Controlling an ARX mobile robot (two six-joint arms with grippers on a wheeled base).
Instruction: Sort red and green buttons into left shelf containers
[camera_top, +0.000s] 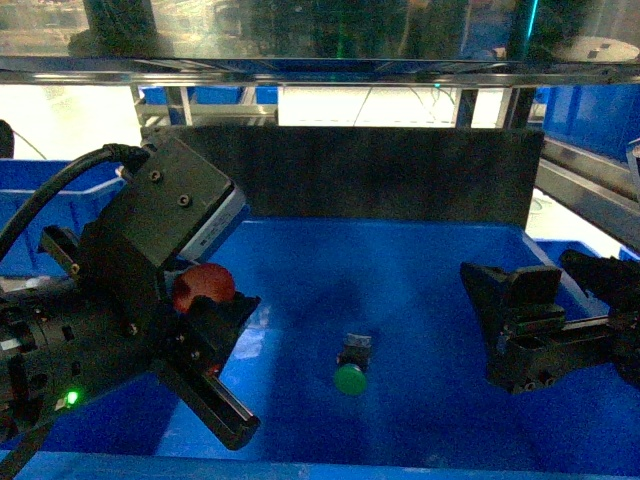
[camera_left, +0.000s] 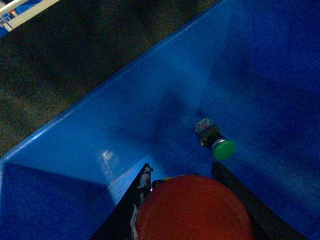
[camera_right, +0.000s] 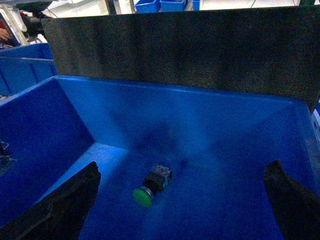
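fingers of the left gripper (camera_top: 205, 325) clamped on the red button (camera_top: 203, 286), its round cap showing between the dark pads, raised over the left side of a large blue bin (camera_top: 420, 270). seen from the left wrist, red cap (camera_left: 194, 209) filling the bottom edge, flanked by both fingers (camera_left: 131, 210).

fingers of the right gripper (camera_top: 520, 325) spread wide apart, holding nothing, raised over the right side of the same bin; from the right wrist, one dark finger (camera_right: 67, 205) at each lower corner with open bin floor between.

green button (camera_top: 352, 368) lying on its side on the bin floor, near the middle, between the two grippers and touching neither; green cap toward the camera in the head view, dark body behind it. same green button (camera_right: 151, 184) visible from the right wrist and (camera_left: 216, 141) from the left wrist.

dark flat panel (camera_top: 400, 180) standing upright behind the bin's back wall. more blue bins (camera_right: 22, 70) off to the left.
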